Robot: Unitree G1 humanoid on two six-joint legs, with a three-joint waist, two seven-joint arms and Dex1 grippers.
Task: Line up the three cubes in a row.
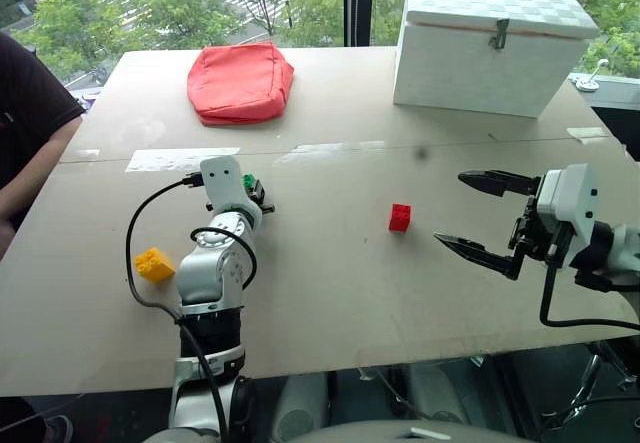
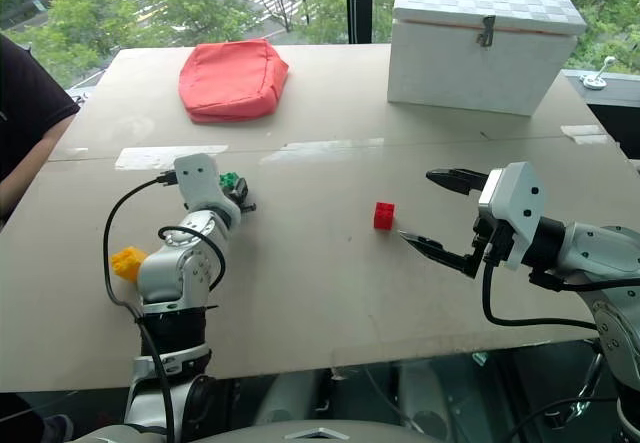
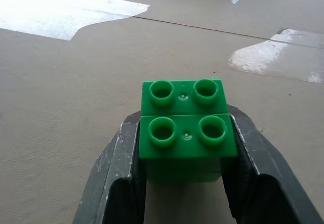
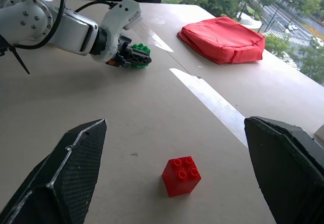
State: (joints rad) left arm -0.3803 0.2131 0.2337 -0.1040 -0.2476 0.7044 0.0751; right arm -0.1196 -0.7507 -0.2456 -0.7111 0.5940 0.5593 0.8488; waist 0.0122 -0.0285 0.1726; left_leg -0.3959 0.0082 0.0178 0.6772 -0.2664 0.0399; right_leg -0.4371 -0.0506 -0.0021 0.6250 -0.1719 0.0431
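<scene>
small green studded plastic cube (image 3: 185, 128) clamped in left gripper (image 3: 185, 183) left of centre, red studded cube (image 1: 400, 217) mid-frame on beige tabletop (image 1: 330, 293), yellow studded cube (image 1: 154, 264) lower left, right gripper (image 1: 480, 215) spread wide, empty, at right

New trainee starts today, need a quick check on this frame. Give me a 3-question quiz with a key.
1. True or false: the left gripper is shut on the green cube.
2. Which cube lies nearest the open right gripper? A) yellow B) red C) green
3. Fill in: the yellow cube sits on the table on the robot's ____ side of the left arm.

Key
1. True: its fingers press both sides of the cube.
2. B: the red cube stands alone on the table just ahead of that gripper, apart from it.
3. Left.
</scene>
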